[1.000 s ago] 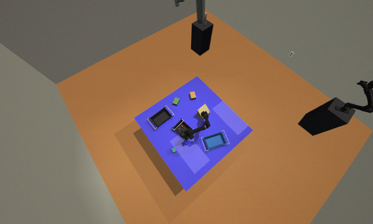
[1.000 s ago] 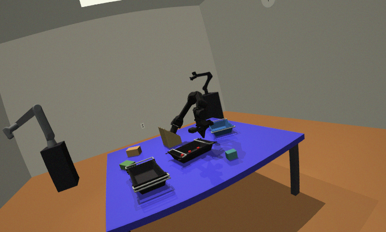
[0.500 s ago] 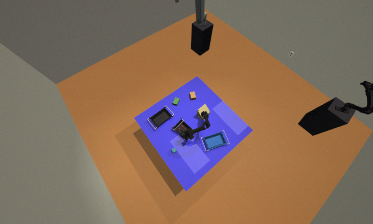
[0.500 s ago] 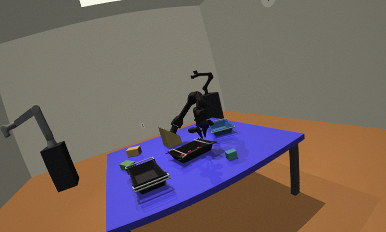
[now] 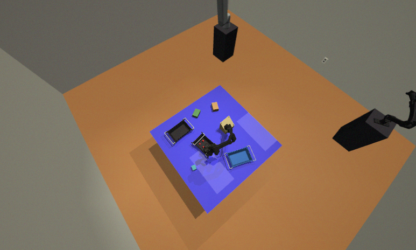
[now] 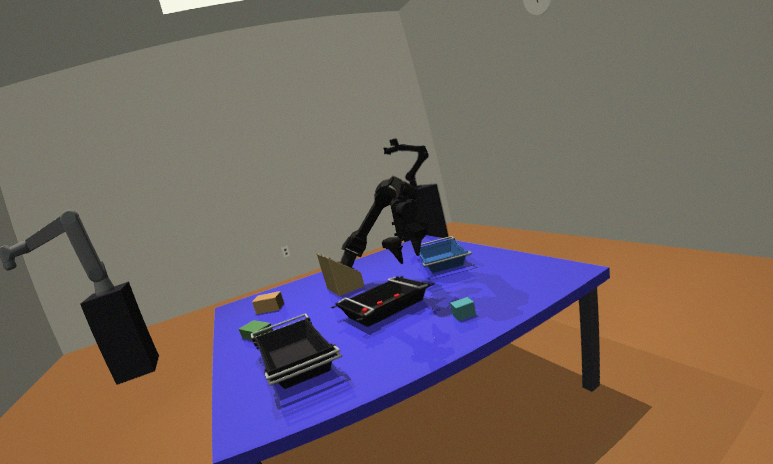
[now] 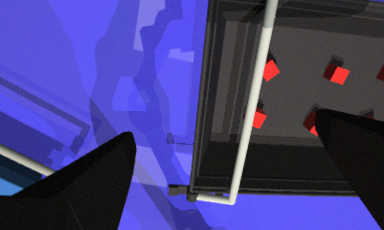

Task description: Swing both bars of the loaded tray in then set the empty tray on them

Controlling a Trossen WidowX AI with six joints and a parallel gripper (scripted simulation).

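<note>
The loaded black tray (image 5: 197,139) (image 6: 378,314) (image 7: 205,99) holds several red blocks (image 7: 340,74) and stands mid-table. In the wrist view one white wire bar (image 7: 251,109) lies across its top just inside the end wall. The other bar (image 6: 352,302) shows at the opposite end; I cannot tell how it lies. My gripper (image 5: 209,152) (image 6: 399,247) (image 7: 223,129) is open and empty, its fingers spread to either side of that bar a little above the tray's end. The empty black tray (image 5: 178,131) (image 6: 294,348) lies apart, near the table's corner.
A blue empty tray (image 5: 239,157) (image 6: 442,253) sits close beside my gripper. A tan box (image 5: 226,123) (image 6: 340,273) stands by the arm's base. An orange block (image 5: 214,106) (image 6: 268,301), a green block (image 5: 196,112) (image 6: 253,329) and a teal block (image 5: 193,167) (image 6: 462,308) lie scattered.
</note>
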